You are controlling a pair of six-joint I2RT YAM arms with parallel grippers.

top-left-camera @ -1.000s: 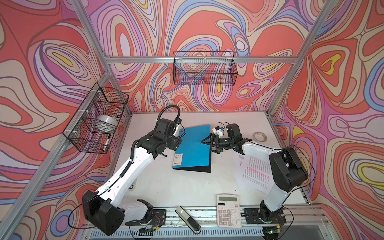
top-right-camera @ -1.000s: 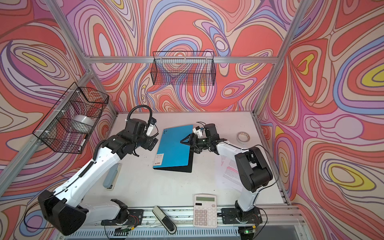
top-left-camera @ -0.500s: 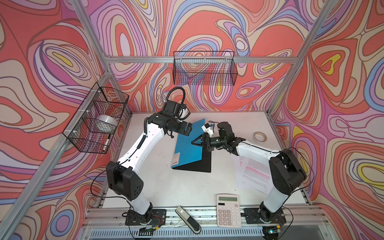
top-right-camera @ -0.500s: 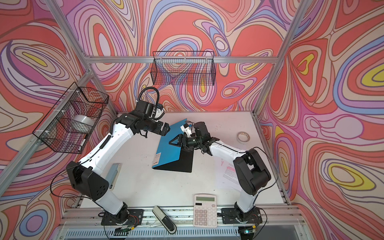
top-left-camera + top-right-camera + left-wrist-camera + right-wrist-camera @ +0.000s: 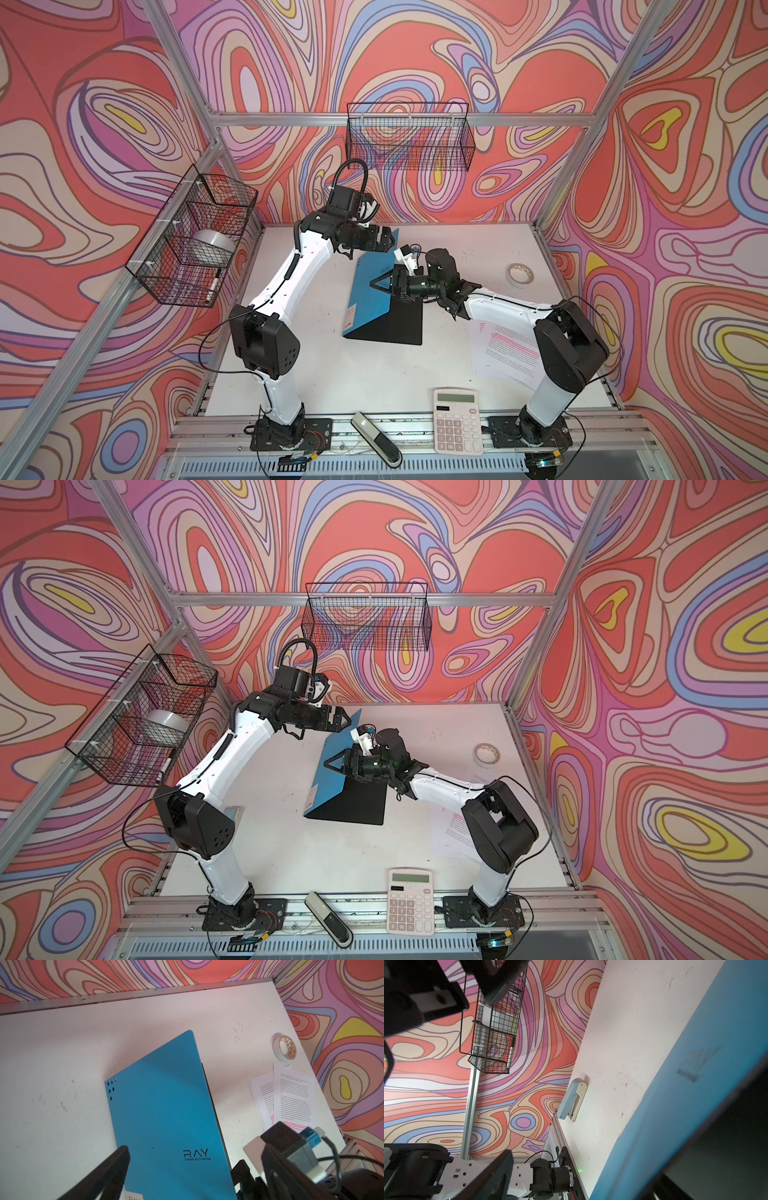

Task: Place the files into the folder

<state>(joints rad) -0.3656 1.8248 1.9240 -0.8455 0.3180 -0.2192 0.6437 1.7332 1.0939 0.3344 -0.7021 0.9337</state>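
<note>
Folder half-open, left gripper and right gripper by its raised blue cover.

This is a robotics lab test cell: an aluminium frame and swirl-printed walls fill the upper picture, and two white robot arms are bolted to a rail along the lower edge of the white table.

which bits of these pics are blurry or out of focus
Left wrist view: the left pincer finger near the lens is soft, while the RAY logo on the folder is crisp. Right wrist view: the folder cover and its logo smear, and the stapler is sharp. Both top views: evenly lit, sharp throughout.
</note>
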